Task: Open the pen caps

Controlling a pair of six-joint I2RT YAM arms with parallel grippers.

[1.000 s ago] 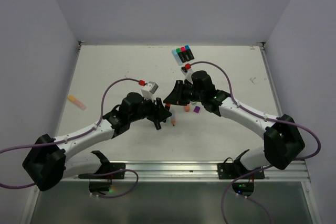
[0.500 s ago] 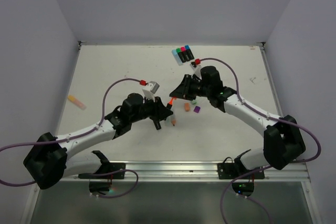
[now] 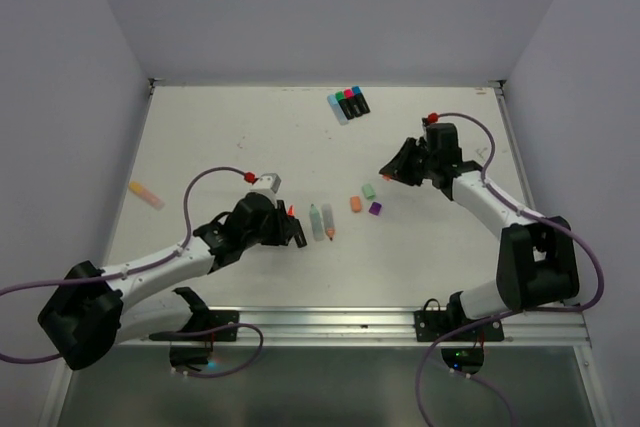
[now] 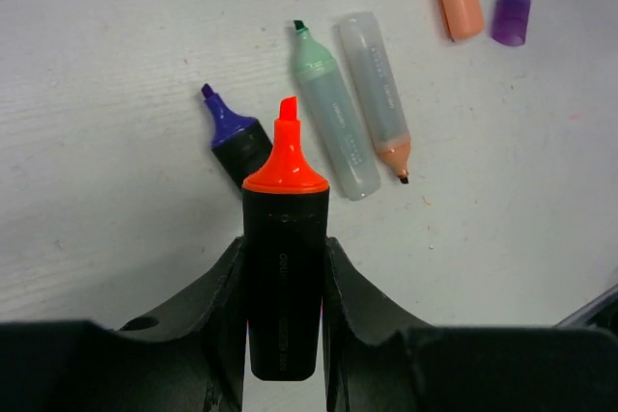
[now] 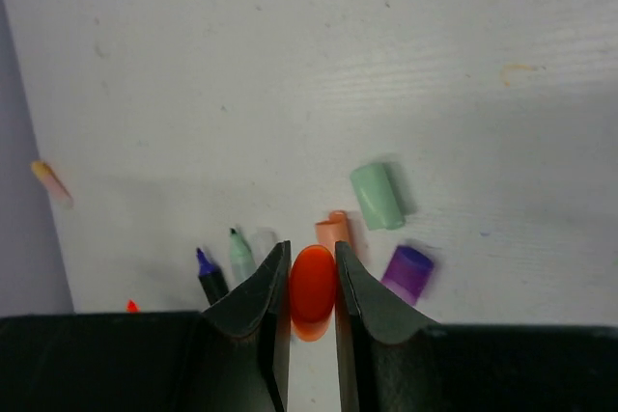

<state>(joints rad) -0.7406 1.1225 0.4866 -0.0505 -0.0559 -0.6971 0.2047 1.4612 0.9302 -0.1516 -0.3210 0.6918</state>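
My left gripper is shut on a black highlighter whose bare orange tip points away; in the top view the gripper is left of centre. My right gripper is shut on the orange pen cap and holds it above the table at the right. Loose caps lie between the arms: peach, green, purple. Uncapped pens lie on the table: a green one, a pale one and a purple-tipped black one.
Several capped pens lie side by side at the back of the table. A peach pen lies alone at the far left. The table's metal front rail runs between the arm bases.
The two grippers, close together at the centre before, have drawn apart. The right one moved right and back with the orange cap; the left one moved left and nearer with the uncapped pen.
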